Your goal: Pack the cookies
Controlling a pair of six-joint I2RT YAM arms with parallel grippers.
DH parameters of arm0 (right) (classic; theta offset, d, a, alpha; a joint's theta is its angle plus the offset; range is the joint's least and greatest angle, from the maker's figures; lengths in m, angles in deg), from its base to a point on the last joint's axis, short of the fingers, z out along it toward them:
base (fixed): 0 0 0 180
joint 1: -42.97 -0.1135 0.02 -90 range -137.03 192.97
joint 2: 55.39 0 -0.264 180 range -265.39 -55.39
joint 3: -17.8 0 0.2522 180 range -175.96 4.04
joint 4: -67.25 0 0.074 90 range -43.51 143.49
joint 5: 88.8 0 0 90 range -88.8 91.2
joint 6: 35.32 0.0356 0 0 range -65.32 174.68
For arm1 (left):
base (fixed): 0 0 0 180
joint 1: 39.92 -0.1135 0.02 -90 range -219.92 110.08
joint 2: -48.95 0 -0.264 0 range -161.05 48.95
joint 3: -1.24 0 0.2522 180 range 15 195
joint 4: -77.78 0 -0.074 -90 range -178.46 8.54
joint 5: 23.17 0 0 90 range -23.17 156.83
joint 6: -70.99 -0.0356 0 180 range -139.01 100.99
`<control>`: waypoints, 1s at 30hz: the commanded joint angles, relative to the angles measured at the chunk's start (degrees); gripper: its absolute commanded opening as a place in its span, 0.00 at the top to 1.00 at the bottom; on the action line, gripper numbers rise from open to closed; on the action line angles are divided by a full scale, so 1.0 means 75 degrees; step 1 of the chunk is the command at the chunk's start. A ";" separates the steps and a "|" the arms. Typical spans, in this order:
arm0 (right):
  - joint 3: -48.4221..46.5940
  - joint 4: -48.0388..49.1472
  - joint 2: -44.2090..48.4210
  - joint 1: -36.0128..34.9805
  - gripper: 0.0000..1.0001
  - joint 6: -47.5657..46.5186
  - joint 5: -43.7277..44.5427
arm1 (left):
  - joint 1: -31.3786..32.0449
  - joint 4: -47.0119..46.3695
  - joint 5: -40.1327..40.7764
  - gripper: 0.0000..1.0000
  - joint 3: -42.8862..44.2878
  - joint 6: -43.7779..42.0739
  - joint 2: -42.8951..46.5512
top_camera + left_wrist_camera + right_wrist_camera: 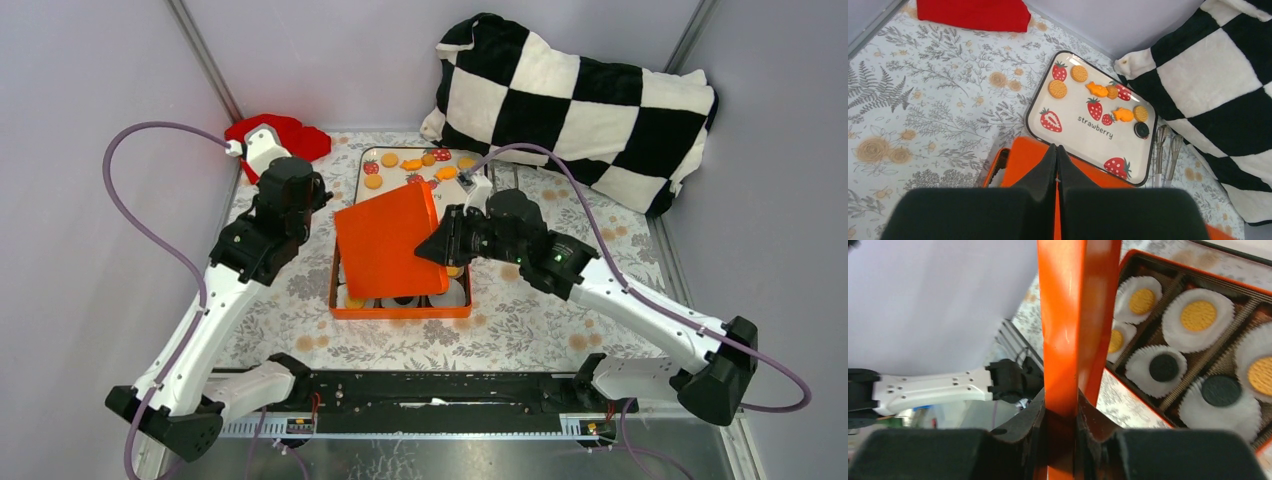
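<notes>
An orange box (400, 306) sits mid-table. Its paper cups hold round cookies, orange-yellow (1198, 315) and black (1163, 367). My right gripper (432, 247) is shut on the edge of the orange lid (385, 240) and holds it tilted over the box; the right wrist view shows the lid (1065, 315) clamped between the fingers (1062, 410). Behind the box, a strawberry-print tray (372, 160) carries more cookies (390, 160): round ones (1057, 89), fish-shaped ones (1096, 89) and a black one (1141, 130). My left gripper (318, 195) is shut and empty, at the lid's left edge (1056, 147).
A black-and-white checkered pillow (570, 90) lies at the back right. A red cloth (280, 135) lies at the back left. Metal tongs (1165, 150) lie right of the tray. A floral cloth (280, 300) covers the table, and grey walls close in on three sides.
</notes>
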 commanded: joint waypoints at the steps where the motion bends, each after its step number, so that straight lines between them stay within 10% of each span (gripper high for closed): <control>1: 0.0876 0.4240 0.0177 0.0716 1.00 0.1357 -0.2163 | 0.0014 0.0202 0.0221 1.00 -0.0447 0.0132 0.0201; 6: 0.2058 0.6087 0.0325 0.1363 1.00 0.2559 -0.2658 | 0.0031 0.0181 -0.0064 1.00 -0.0715 0.0063 0.0156; 30: 0.4640 0.6333 -0.0862 0.2285 1.00 0.3406 -0.2761 | 0.0060 -0.0084 -0.0622 1.00 -0.1553 0.0195 0.0062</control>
